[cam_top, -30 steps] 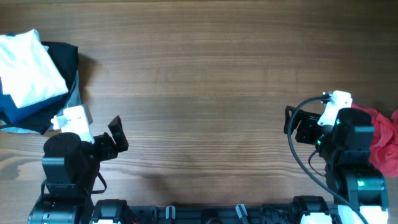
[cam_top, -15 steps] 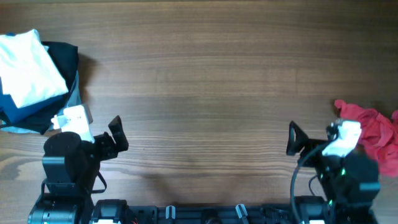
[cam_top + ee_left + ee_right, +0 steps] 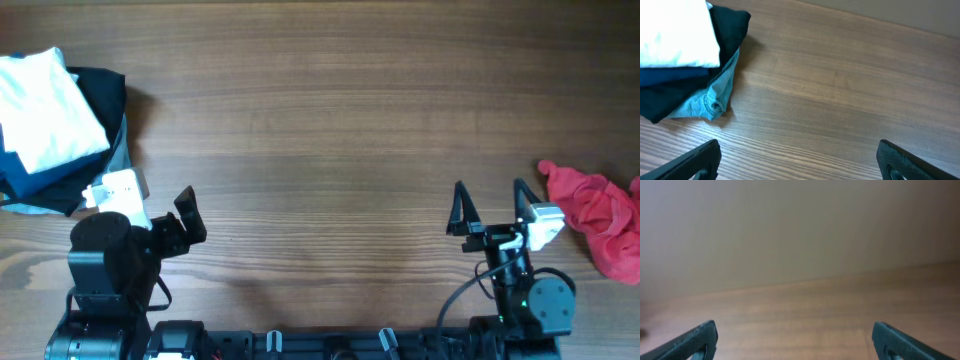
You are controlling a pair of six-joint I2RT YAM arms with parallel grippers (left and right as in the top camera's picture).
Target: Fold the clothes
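Note:
A crumpled red garment (image 3: 598,214) lies at the table's right edge. A stack of folded clothes (image 3: 50,120) sits at the far left: white on top, then dark blue, black and light-blue denim. It also shows in the left wrist view (image 3: 685,60). My right gripper (image 3: 490,202) is open and empty, left of the red garment and not touching it. In its own view (image 3: 797,345) only bare table and wall show. My left gripper (image 3: 165,215) is open and empty, right of and nearer than the stack; its fingers (image 3: 800,165) frame bare wood.
The wooden table (image 3: 320,120) stretches between the stack and the red garment. Both arm bases stand at the front edge. A pale wall (image 3: 800,225) lies beyond the far edge.
My right arm has turned its gripper beside the red garment and now points its open fingers up the table. The red garment lies uncovered. The left arm has not moved.

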